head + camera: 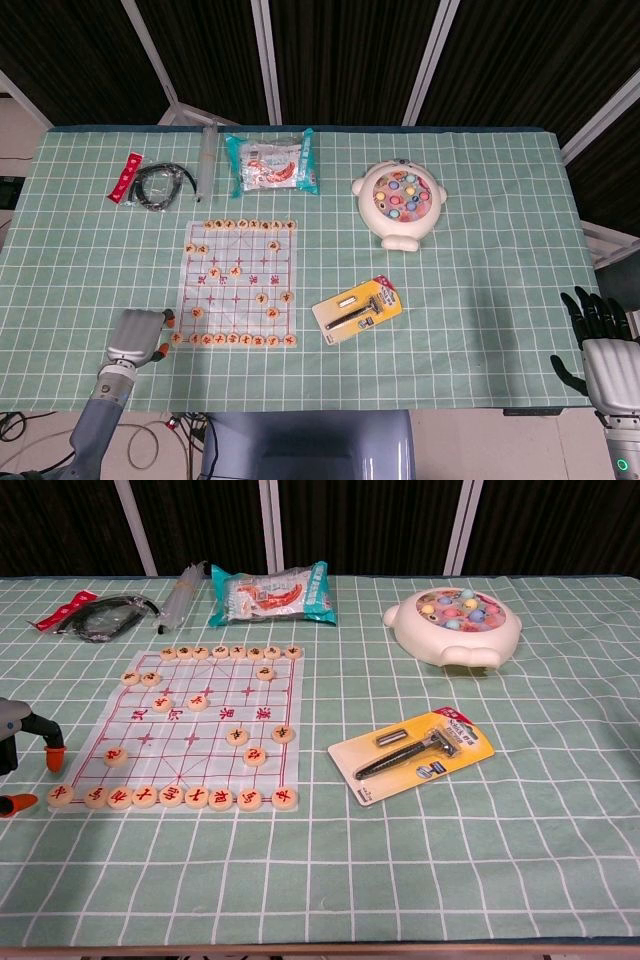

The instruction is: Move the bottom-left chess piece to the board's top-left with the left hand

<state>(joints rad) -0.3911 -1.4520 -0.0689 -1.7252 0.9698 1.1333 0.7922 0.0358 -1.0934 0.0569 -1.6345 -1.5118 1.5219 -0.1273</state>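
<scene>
Left robot hand [138, 336] at lower left of frame, fingers partly open, empty, just beside the round tan wooden chess piece [176, 339] on the translucent chessboard sheet's [240, 288] bottom-left corner. Right robot hand [603, 345] lower right, fingers apart, off the green checked tabletop [480, 300].

The left hand [138, 336] sits just left of the chess board's [240, 285] bottom-left chess piece [177, 339].
</scene>
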